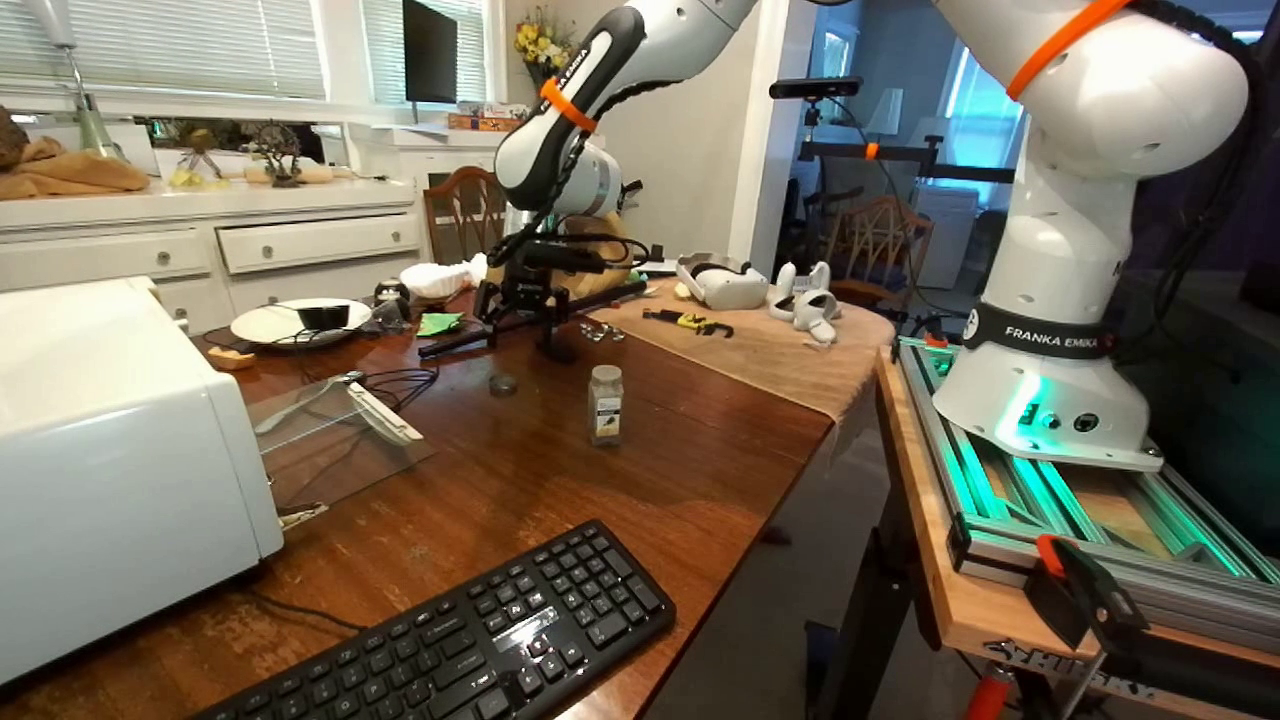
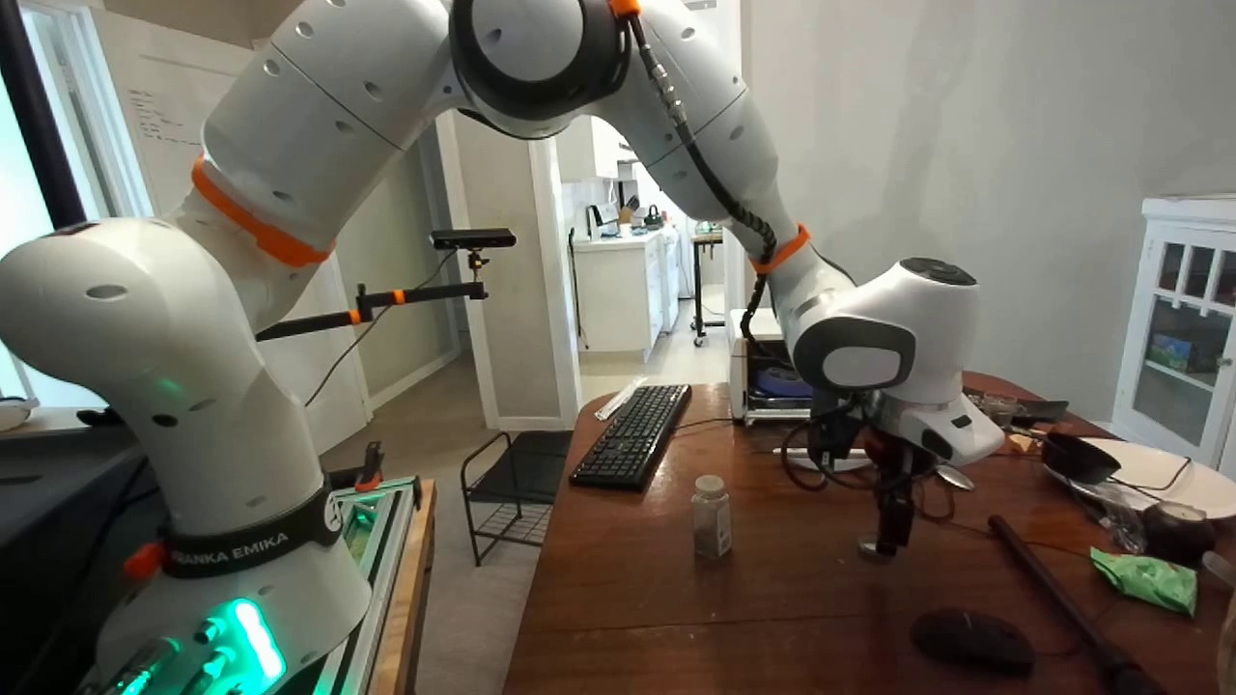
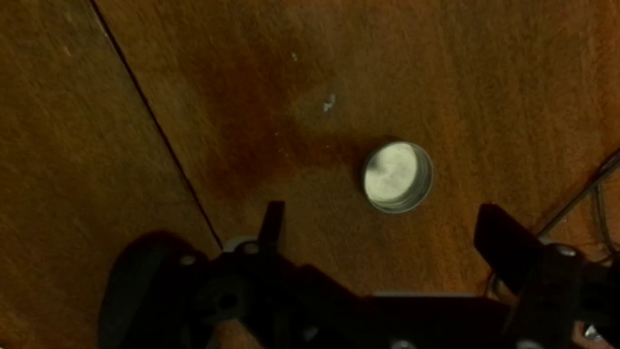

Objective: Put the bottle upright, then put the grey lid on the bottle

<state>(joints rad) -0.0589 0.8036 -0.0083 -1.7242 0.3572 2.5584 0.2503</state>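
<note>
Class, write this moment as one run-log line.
labelled bottle: upright on wooden table | grey lid: off, hollow side up | jaws: open, holding nothing | pending: capping

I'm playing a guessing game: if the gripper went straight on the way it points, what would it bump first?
Probably the tabletop. The gripper points down, jaws open, and the narrower grey lid seems to sit under the gap. Depth is unclear, so it might nudge the lid instead.
</note>
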